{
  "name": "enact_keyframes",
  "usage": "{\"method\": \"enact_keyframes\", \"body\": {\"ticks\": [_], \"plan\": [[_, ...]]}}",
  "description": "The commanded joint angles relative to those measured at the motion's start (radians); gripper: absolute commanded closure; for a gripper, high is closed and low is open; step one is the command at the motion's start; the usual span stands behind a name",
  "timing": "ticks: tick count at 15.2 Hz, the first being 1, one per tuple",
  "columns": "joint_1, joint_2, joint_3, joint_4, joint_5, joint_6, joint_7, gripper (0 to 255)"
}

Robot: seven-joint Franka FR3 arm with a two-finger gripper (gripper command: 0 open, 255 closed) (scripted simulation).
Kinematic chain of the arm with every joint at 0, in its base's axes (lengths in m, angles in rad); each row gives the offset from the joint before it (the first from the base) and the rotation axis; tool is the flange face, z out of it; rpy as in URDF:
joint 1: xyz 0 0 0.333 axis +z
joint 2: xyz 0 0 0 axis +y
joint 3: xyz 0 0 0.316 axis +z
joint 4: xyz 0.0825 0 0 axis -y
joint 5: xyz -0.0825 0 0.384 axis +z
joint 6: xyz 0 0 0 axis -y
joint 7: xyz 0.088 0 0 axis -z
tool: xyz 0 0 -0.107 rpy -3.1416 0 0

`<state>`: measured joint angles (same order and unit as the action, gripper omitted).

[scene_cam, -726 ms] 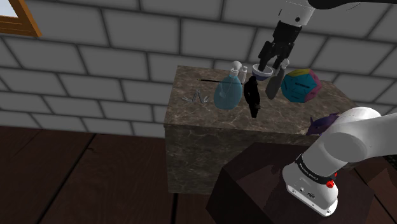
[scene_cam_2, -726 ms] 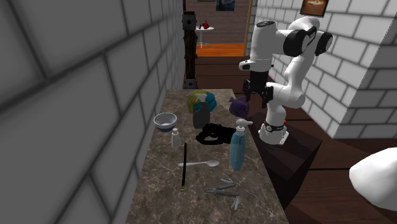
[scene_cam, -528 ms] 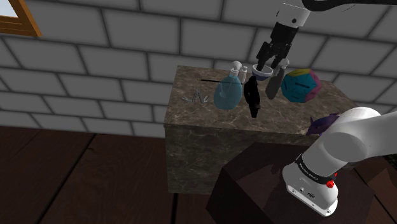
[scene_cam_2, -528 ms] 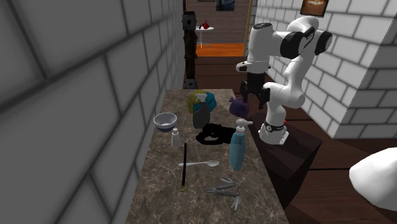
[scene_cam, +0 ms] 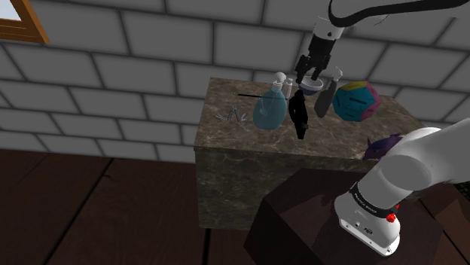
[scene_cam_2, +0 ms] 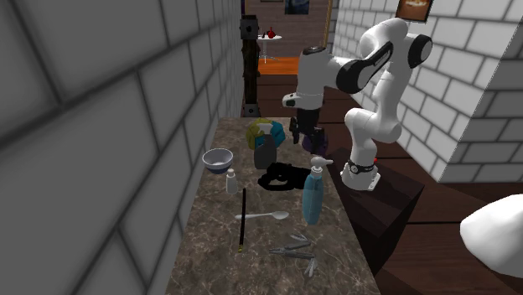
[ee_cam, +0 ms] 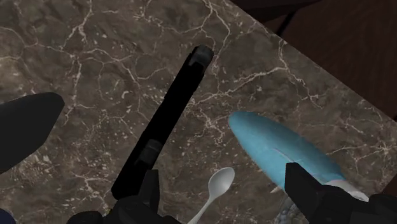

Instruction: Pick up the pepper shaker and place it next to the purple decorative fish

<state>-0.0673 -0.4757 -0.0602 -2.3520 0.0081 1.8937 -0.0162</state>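
Black fingers (ee_cam: 299, 188) of the all-black two-finger gripper (ee_cam: 222, 170) stand wide apart and hold nothing. Under the gap lies a small white spoon (ee_cam: 218, 184), with a long black bar-shaped object (ee_cam: 168, 127) at its eleven o'clock and a pale blue spray bottle (ee_cam: 280, 149) at its two o'clock, all on the brown veined marble table top (ee_cam: 95, 57). In the second exterior view the small white cylindrical pepper shaker (scene_cam_2: 231, 180) stands upright close to the grey brick wall, just beside a white round bowl (scene_cam_2: 218, 157) and at about that bowl's five o'clock. The gripper hangs well apart from the shaker, toward its two o'clock. In the shoulder view the purple decorative fish (scene_cam: 384, 144) lies near the table edge by the arm, between four and five o'clock of the gripper. The shaker looks light and rigid, with a smooth and probably slippery wall. It is slim on a narrow base, so a sideways nudge would likely tip it. The best hold is probably from above, with the pads on opposite sides of the mid-body below the cap. The fingers would best line up along the wall, so that neither one strikes the bricks or the bowl.
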Motion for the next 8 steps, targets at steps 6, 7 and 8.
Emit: {"method": "enact_keyframes", "body": {"ticks": [6,7,8], "plan": [[-0.033,0.228,-0.057,0.107,-0.044,0.124,-0.085,0],[-0.037,0.262,-0.064,0.128,-0.047,0.138,-0.097,0],[-0.042,0.296,-0.072,0.151,-0.050,0.151,-0.109,0]]}}
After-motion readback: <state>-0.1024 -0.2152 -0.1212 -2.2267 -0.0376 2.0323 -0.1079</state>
